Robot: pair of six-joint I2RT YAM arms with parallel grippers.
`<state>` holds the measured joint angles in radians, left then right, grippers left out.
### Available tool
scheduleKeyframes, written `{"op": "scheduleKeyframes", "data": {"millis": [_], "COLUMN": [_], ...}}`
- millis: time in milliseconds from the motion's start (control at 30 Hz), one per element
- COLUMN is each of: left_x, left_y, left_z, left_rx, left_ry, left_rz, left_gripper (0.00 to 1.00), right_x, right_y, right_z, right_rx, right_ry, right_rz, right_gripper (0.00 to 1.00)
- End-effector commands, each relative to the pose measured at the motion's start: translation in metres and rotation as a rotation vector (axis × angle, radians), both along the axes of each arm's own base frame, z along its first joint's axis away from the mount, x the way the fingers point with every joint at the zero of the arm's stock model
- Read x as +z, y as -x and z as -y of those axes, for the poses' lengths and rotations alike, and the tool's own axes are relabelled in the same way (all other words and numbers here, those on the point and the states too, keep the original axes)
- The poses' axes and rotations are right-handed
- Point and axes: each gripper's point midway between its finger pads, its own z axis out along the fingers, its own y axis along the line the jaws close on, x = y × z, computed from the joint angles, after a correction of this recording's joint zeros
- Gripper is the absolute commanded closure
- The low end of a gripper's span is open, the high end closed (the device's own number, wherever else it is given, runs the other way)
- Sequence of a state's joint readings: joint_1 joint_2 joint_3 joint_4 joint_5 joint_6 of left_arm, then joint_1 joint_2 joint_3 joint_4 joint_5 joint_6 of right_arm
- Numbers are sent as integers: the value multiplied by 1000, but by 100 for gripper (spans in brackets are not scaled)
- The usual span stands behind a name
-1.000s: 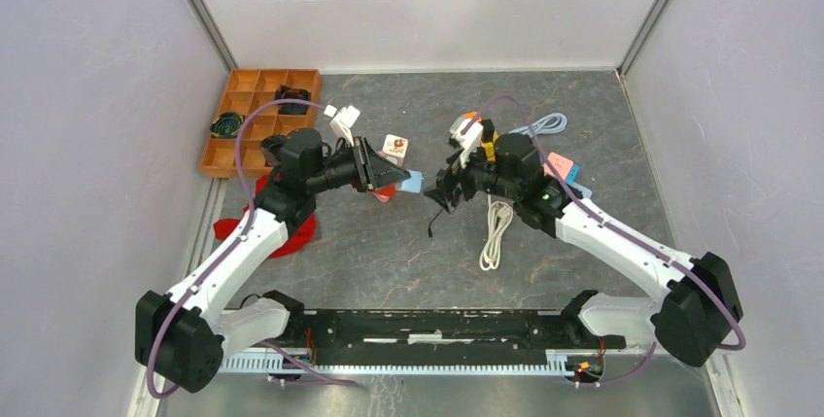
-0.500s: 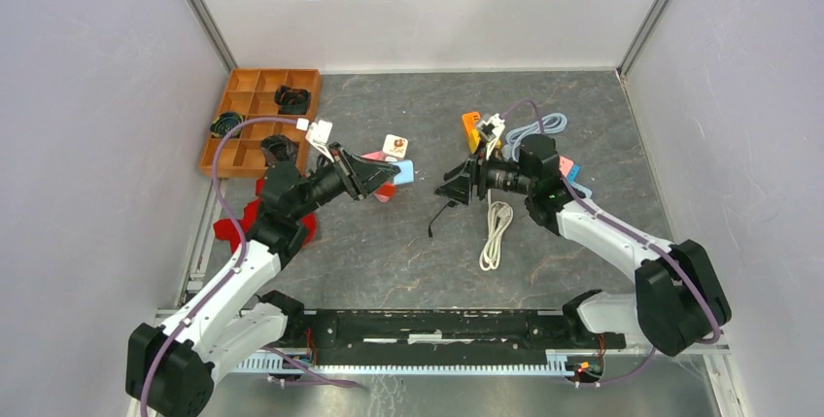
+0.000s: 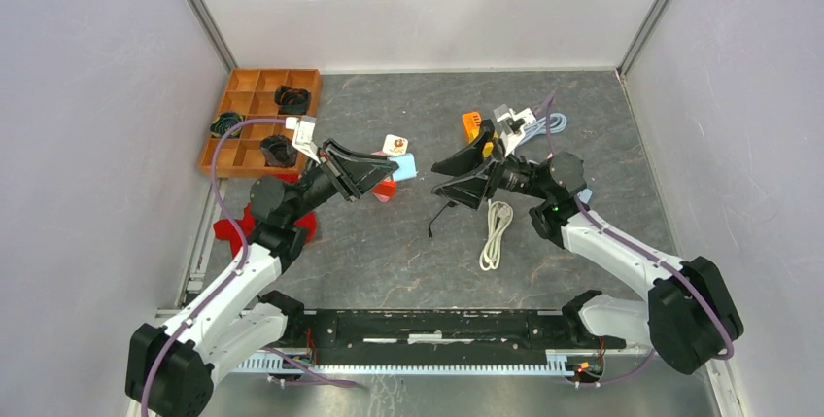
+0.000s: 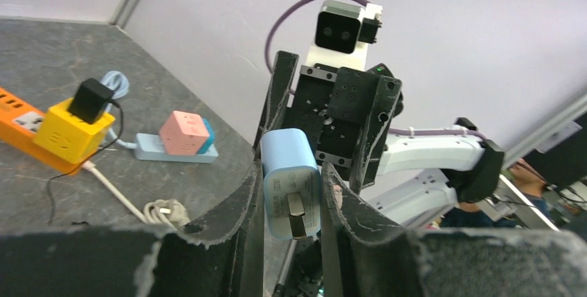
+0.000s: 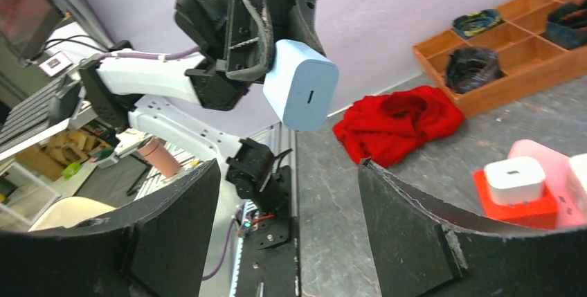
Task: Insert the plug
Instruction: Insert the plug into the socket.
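Note:
My left gripper (image 3: 392,170) is shut on a light blue plug (image 3: 407,167) and holds it in the air above the table. In the left wrist view the plug (image 4: 289,185) sits between my fingers (image 4: 242,207), its metal prongs facing the camera. My right gripper (image 3: 447,175) is open and empty, raised and facing the left one across a small gap. In the right wrist view the blue plug (image 5: 302,86) hangs ahead of and above my open gripper (image 5: 289,172). An orange power strip (image 4: 21,120) carries a yellow cube socket (image 4: 66,131) with a black adapter.
A blue strip with a pink cube socket (image 4: 183,134) lies on the table. A red socket block with a white charger (image 5: 516,183) sits nearby. A coiled white cable (image 3: 496,232), a red cloth (image 3: 257,227) and a wooden compartment tray (image 3: 243,125) are also there.
Both arms have drawn back and tilted their wrists up, so the grippers now face each other higher above the table. The left one still holds the blue plug.

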<state>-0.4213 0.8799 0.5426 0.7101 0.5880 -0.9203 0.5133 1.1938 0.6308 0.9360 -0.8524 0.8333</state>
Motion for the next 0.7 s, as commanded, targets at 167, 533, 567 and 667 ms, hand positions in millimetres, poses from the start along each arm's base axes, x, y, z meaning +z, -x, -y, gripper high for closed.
{"op": "scheduleKeyframes", "data": {"millis": [167,533,567,667], "left_x": [35,33,33,28], "left_y": [35,44,45,45], "left_z": [-5,-4,-3,-3], "left_rx": [-125,-178,-181,-184], "left_ry": [158,183,182,176], "left_rz": [87,89,88,81], "left_gripper": [98,98,98,98], "right_x": [49,60,60,65], "right_y": [21,23,22,23], "right_z": [-14,-34,-38,-47], "right_rx": [70,88,90,116], "right_ry": [-142,-168,-165,-163], "right_rz": [64,54,51,62], "right_gripper": [24,21,21,26]}}
